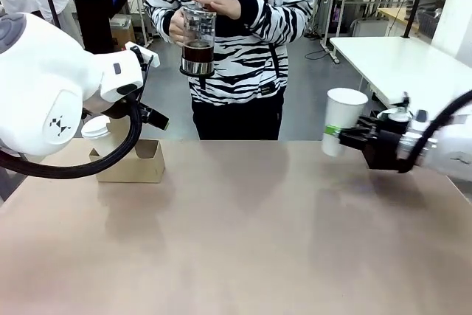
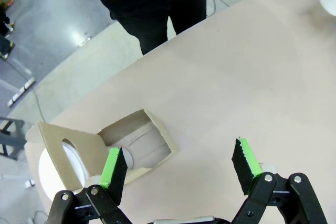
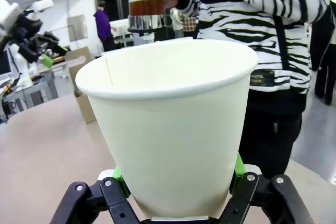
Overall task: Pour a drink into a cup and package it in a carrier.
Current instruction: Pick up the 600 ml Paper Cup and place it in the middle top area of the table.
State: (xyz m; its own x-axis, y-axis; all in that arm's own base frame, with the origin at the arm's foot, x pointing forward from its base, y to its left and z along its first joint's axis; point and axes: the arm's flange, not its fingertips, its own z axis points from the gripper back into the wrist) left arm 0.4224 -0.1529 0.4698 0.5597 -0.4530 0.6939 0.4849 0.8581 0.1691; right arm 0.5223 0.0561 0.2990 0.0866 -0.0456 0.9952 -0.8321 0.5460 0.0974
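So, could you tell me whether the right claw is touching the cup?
Touching: the right wrist view shows the right claw with green pads pressed against both sides of the cup.

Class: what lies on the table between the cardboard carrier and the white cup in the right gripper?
Nothing: the front view shows bare table between the carrier and the cup that the right gripper holds.

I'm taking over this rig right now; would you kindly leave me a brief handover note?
Left end effector: open, above the carrier, holding nothing.
Right end effector: shut on the cup, upright, at the table's right.
The person's hands hold the jug of drink upright, away from the cup.
Done: one lidded cup sits in the carrier.
Remaining: pour, then pack.
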